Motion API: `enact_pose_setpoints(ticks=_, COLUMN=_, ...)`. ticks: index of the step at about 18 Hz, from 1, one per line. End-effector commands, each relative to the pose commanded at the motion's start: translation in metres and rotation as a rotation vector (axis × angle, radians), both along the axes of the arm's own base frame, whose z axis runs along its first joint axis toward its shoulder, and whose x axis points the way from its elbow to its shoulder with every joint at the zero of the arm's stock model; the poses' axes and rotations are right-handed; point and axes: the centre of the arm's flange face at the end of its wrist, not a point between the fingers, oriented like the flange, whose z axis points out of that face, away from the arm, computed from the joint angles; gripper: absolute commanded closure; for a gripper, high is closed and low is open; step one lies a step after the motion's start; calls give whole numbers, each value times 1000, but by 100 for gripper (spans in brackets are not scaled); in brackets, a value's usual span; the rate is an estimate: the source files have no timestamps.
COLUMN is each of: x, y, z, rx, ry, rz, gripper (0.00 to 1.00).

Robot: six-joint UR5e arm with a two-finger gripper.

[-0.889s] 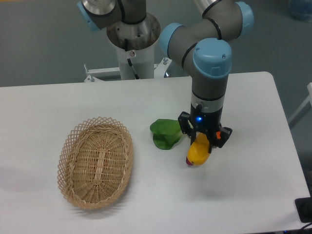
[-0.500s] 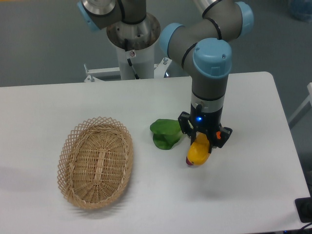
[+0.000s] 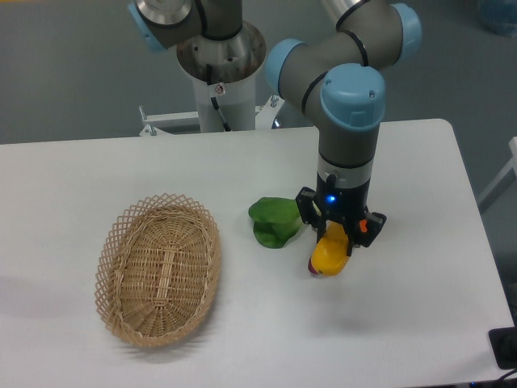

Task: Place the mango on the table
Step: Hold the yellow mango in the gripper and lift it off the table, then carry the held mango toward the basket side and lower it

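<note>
The mango (image 3: pixel 328 255) is a yellow-orange fruit, held well above the white table (image 3: pixel 404 323) right of centre. My gripper (image 3: pixel 334 239) points down at a slight tilt over it, with its black fingers on either side of the mango's upper end. The fingers look closed against the fruit, and the gripper body hides the contact. The mango does not rest on the table.
A green leafy vegetable (image 3: pixel 273 221) lies just left of the gripper. An empty oval wicker basket (image 3: pixel 159 269) stands at the left. The arm's base column (image 3: pixel 220 73) rises behind the table's far edge.
The gripper and mango have shifted very slightly to the right and down; otherwise nothing has moved.
</note>
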Motion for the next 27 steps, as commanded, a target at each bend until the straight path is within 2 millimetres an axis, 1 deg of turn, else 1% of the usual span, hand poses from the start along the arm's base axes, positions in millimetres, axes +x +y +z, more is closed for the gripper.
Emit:
enact_pose_setpoints(ticks=1, x=-1, y=3, z=-2, rx=3, ry=-7, rz=25, gripper=59)
enact_pose_setpoints(ticks=3, x=1, y=18, z=-7, rx=10, ry=-14, rz=49, gripper=59)
enact_pose_setpoints(ticks=5, x=4, y=30, z=-20, rx=16, ry=-28, rz=90, gripper=59)
enact_pose_setpoints(ticks=7, x=14, y=45, z=-37, rx=35, ry=-40, rz=149, gripper=59)
enact_pose_setpoints(ticks=9, x=20, y=58, z=-49, rx=66, ry=-45, rz=226, gripper=59)
enact_pose_setpoints(ticks=12, x=29, y=71, z=-71, rx=57, ry=-75, rz=284, gripper=59)
enact_pose_setpoints(ticks=14, x=35, y=77, z=-79, rx=49, ry=-91, rz=309, gripper=59)
enact_pose_setpoints(ticks=15, x=42, y=79, z=-89, rx=38, ry=-106, rz=318, gripper=59)
enact_pose_setpoints(ticks=17, x=47, y=75, z=-103, rx=15, ry=-121, rz=325, gripper=59)
enact_pose_setpoints(ticks=19, x=50, y=72, z=-111, rx=1, ry=-134, rz=332, gripper=59)
enact_pose_setpoints(ticks=21, x=55, y=74, z=-125, rx=-16, ry=-148, rz=326, gripper=59)
enact_pose_setpoints(ticks=27, x=62, y=73, z=-136, rx=-34, ry=-161, rz=323, gripper=55)
